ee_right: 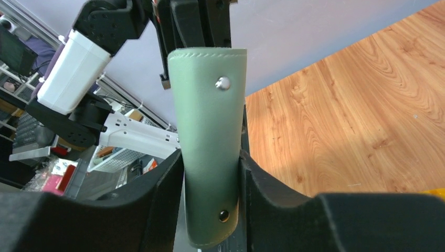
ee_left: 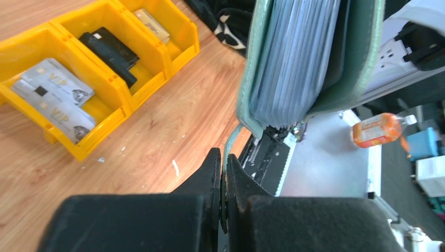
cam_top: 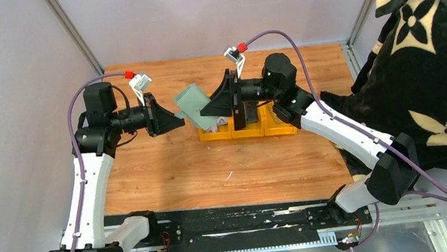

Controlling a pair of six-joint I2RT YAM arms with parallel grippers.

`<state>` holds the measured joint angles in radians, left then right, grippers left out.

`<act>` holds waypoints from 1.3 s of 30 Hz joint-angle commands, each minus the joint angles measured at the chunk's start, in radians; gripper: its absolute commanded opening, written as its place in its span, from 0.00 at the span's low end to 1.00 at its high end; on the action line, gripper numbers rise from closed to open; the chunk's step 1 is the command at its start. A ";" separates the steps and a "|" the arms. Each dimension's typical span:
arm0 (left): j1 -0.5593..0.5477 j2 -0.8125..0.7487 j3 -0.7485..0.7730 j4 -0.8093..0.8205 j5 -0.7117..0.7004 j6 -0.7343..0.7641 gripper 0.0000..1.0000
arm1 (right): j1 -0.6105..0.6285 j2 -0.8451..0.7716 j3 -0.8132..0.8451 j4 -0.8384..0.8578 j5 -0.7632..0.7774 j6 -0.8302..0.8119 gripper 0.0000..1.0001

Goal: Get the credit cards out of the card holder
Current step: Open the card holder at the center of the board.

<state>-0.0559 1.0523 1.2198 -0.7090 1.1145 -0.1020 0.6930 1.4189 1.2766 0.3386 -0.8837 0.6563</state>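
The pale green card holder point(cam_top: 194, 104) hangs in the air above the table's middle, between both grippers. My left gripper point(cam_top: 179, 122) is shut on a thin green flap of it point(ee_left: 229, 147); the holder's grey accordion pockets point(ee_left: 294, 58) fan above the fingers. My right gripper point(cam_top: 206, 110) is opening around the holder's snap-studded spine point(ee_right: 210, 121). Credit cards lie in the yellow three-compartment bin point(cam_top: 273, 130): silver-grey VIP cards point(ee_left: 52, 97), a black card point(ee_left: 107, 47) and a tan card point(ee_left: 152, 23). I cannot tell whether any card is inside the pockets.
A black blanket with cream flowers point(cam_top: 432, 62) is heaped at the right edge of the table. Grey enclosure walls stand at the back and left. An orange bottle point(ee_left: 378, 130) lies off the table in the left wrist view.
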 commanded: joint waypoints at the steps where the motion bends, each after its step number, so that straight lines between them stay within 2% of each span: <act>1: -0.004 0.001 0.100 -0.079 -0.086 0.171 0.00 | -0.012 -0.042 -0.015 0.009 -0.011 -0.035 0.51; 4: -0.006 -0.011 0.142 -0.134 -0.209 0.320 0.00 | -0.015 -0.035 0.011 -0.074 0.009 -0.102 0.58; 9: -0.019 0.006 0.217 -0.279 -0.361 0.551 0.00 | -0.014 -0.011 0.043 -0.178 0.031 -0.185 0.61; 13: -0.115 0.044 0.290 -0.437 -0.544 0.721 0.00 | -0.010 0.000 0.056 -0.226 0.040 -0.235 0.64; 16: -0.189 0.064 0.318 -0.506 -0.674 0.773 0.00 | 0.015 -0.001 0.076 -0.295 0.072 -0.313 0.67; 19: -0.250 0.084 0.333 -0.518 -0.802 0.734 0.00 | 0.079 -0.004 0.121 -0.424 0.205 -0.422 0.69; 21: -0.263 0.101 0.341 -0.516 -0.832 0.684 0.00 | 0.135 -0.021 0.124 -0.440 0.308 -0.455 0.69; 27: -0.265 0.136 0.381 -0.511 -0.834 0.480 0.00 | 0.407 -0.103 -0.008 -0.285 0.783 -0.579 0.77; 31: -0.265 0.158 0.443 -0.511 -0.831 0.361 0.00 | 0.511 -0.059 -0.032 -0.220 1.137 -0.615 0.78; 35: -0.265 0.173 0.492 -0.514 -0.829 0.305 0.00 | 0.574 0.022 -0.011 -0.130 1.290 -0.724 0.80; 39: -0.266 0.164 0.504 -0.514 -0.818 0.278 0.00 | 0.577 0.092 0.044 -0.111 1.279 -0.744 0.80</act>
<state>-0.3164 1.2293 1.6905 -1.2362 0.2790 0.2462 1.2541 1.4666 1.2716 0.1608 0.2733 -0.0170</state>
